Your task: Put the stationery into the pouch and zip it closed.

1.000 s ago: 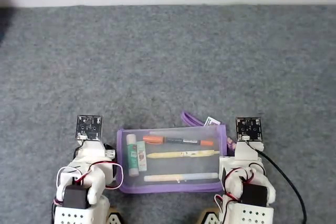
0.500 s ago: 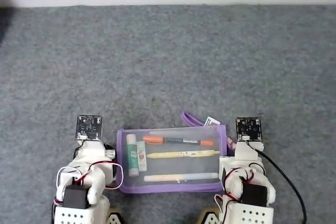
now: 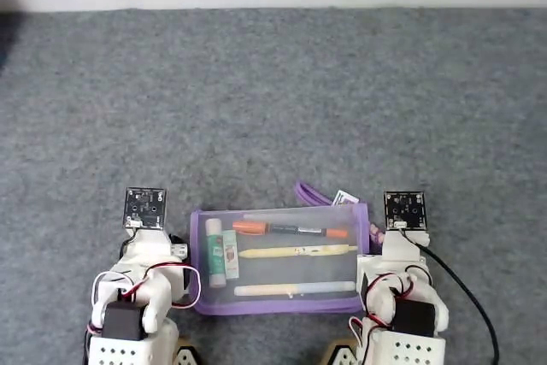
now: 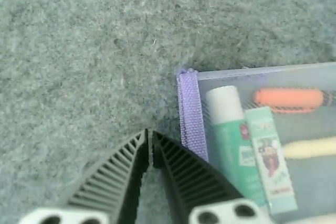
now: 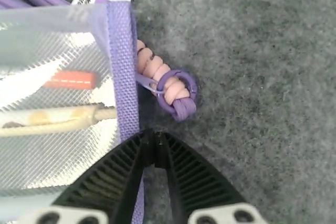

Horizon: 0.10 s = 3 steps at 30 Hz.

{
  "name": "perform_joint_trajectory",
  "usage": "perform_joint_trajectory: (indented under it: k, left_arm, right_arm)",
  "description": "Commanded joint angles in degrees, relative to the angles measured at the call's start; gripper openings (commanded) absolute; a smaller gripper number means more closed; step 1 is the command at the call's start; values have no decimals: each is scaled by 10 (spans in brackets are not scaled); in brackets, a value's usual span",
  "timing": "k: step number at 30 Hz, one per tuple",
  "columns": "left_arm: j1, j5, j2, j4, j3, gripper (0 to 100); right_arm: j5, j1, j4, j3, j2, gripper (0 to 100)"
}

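Note:
A clear pouch with purple trim [image 3: 279, 305] lies between the two arms near the table's front edge. Inside it lie an orange-capped pen [image 3: 291, 230], a yellow pen [image 3: 296, 251], a pale marker [image 3: 294, 289] and a green glue stick [image 3: 214, 252]. My left gripper [image 4: 150, 141] is shut and holds nothing, hovering over carpet beside the pouch's purple end [image 4: 191, 115]. My right gripper [image 5: 154, 142] is shut and holds nothing, beside the pouch's other end [image 5: 123, 72], close to the beaded zipper pull [image 5: 169, 85].
Grey carpet [image 3: 273, 100] covers the table, with open room beyond the pouch. A purple strap [image 3: 312, 194] and a white tag [image 3: 345, 197] stick out behind the pouch. A black cable [image 3: 466, 297] trails by the right arm.

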<state>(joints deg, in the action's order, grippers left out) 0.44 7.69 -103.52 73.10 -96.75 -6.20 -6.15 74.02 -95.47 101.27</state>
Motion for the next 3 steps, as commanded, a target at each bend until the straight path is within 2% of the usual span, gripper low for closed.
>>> perform_joint_trajectory:
  k: [1, 3]
  left_arm:
    - [-4, -4, -9, -11, 3, 15]
    - [-4, -4, -9, -11, 3, 15]
  right_arm:
    - [-4, -2, -5, -7, -7, 9]
    - [-4, -2, -5, -7, -7, 9]
